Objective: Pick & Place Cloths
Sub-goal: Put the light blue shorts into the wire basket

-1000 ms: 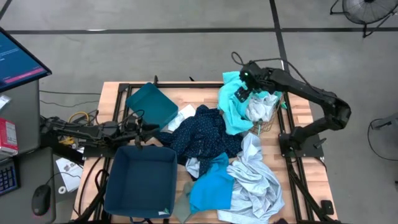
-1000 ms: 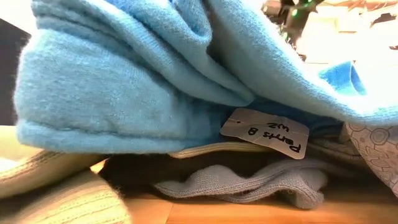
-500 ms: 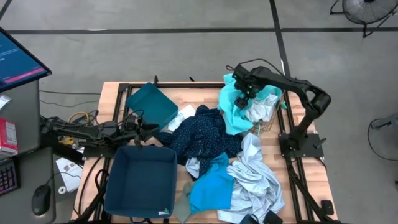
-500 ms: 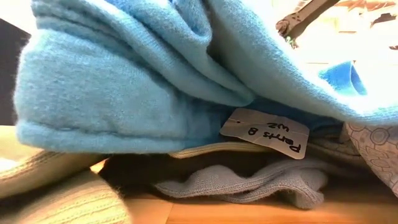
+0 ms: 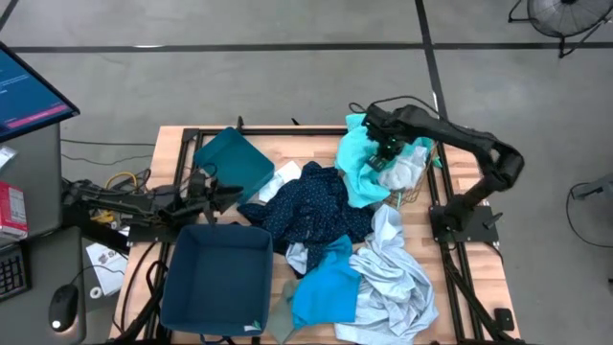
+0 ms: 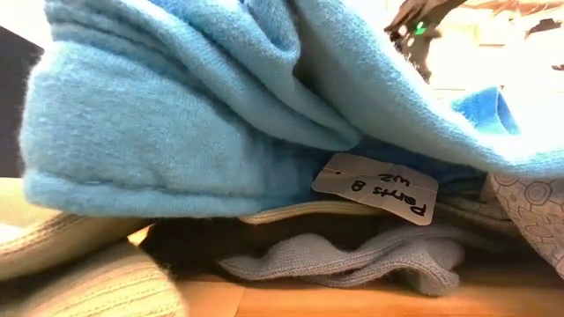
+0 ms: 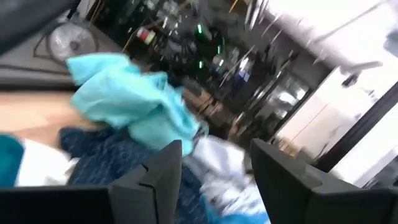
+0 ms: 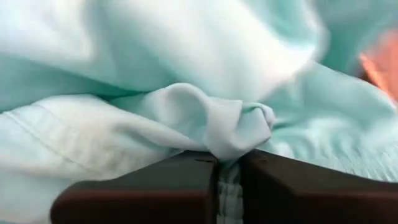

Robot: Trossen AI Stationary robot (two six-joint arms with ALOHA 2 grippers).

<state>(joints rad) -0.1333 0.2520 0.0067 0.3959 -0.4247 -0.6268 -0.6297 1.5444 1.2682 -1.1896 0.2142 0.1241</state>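
Premises are presenting as a robotics lab or workshop. A wooden table (image 5: 450, 172) on a black metal frame is standing on a bare grey floor (image 5: 287, 86) marked with dark lines. A monitor (image 5: 29, 91), keyboard (image 5: 10, 273), mouse (image 5: 62, 307) and fan (image 5: 560, 14) are sitting alongside.

Overhead sees all; low camera faces cloths (image 6: 194, 114) closely.
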